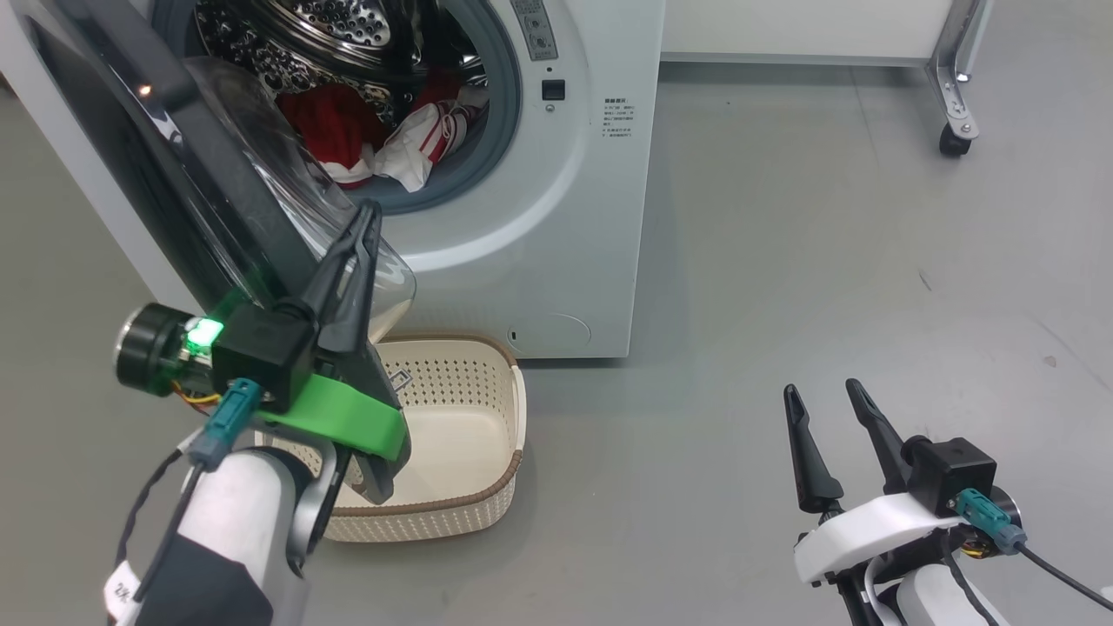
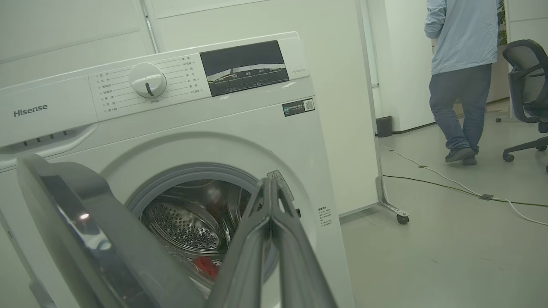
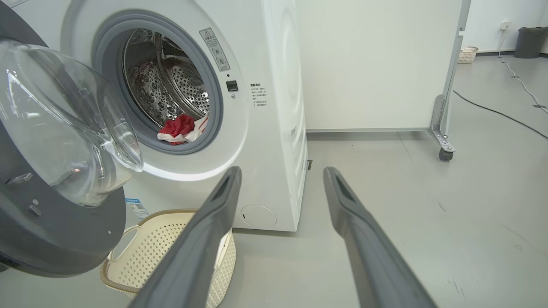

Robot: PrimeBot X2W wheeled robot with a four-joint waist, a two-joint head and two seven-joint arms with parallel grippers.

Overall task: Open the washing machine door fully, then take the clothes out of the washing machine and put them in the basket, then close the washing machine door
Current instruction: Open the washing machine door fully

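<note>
White front-loading washing machine (image 1: 565, 217), marked "Hisense" (image 2: 30, 110), has its black-rimmed round glass door (image 1: 130, 148) half open. Red-and-white clothes (image 1: 365, 130) lie in its steel drum (image 1: 348, 35), and a cream perforated basket (image 1: 469, 435) sits at its foot. Left gripper (image 1: 369, 213), pinched together, is by the door glass; right gripper (image 1: 823, 391), spread apart, idles before it. Likely door-opening: push wider next.

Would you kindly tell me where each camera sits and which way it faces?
Head view: on the head, facing down at the big white washing machine and cream perforated basket; shut left gripper, open right gripper show.
Left wrist view: along its shut fingers, up at the machine's control panel.
Right wrist view: low, between its open fingers, toward bright red clothes in the drum.
Shared: basket, in head and right wrist views.
</note>
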